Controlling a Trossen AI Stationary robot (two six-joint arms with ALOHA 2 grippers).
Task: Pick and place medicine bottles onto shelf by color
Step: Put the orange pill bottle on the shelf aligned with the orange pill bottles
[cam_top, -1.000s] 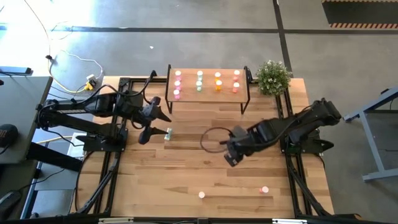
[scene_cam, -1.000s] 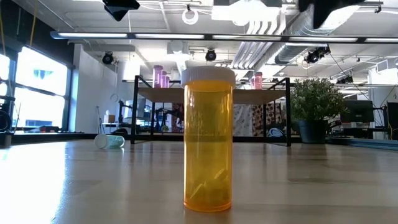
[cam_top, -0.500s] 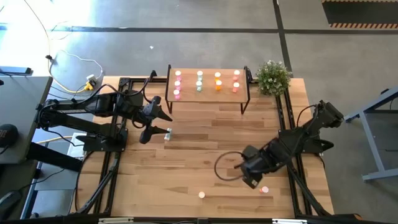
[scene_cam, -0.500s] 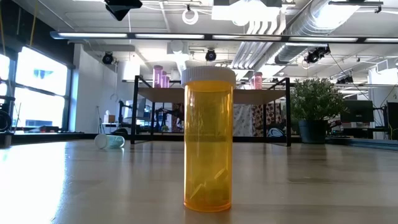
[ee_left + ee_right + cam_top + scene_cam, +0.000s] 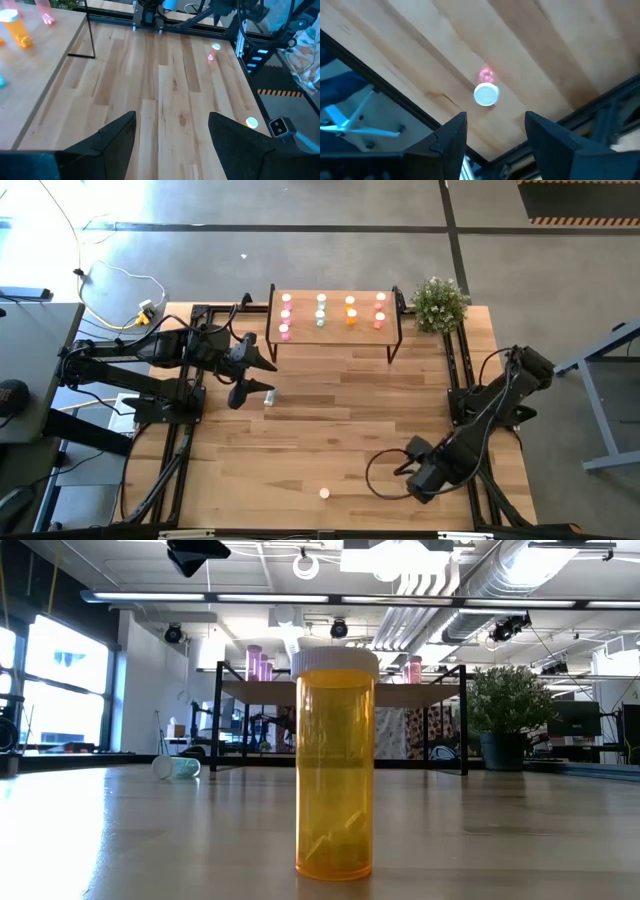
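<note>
A pink bottle with a white cap [image 5: 486,94] stands upright on the tabletop near its front right corner. My right gripper [image 5: 418,483] hovers over it, open and pointing down, and hides it in the high view; it shows in the right wrist view [image 5: 492,132]. An orange bottle [image 5: 323,493] stands at the front middle, close up in the low view [image 5: 335,765]. A pale green bottle [image 5: 268,395] lies on its side, also in the low view [image 5: 177,767]. My left gripper [image 5: 250,383] is open well above and left of it. The shelf [image 5: 335,332] holds several bottles in rows.
A potted plant [image 5: 440,302] stands right of the shelf at the back. Black frame rails [image 5: 462,360] run along both table sides. The table's front edge and a rail lie close to the pink bottle [image 5: 420,115]. Bare wood lies between the shelf and the orange bottle.
My right gripper has swept from the table's middle toward the near right corner and now stands over the pink bottle, which has not moved. The bottles and the shelf stand as before.
</note>
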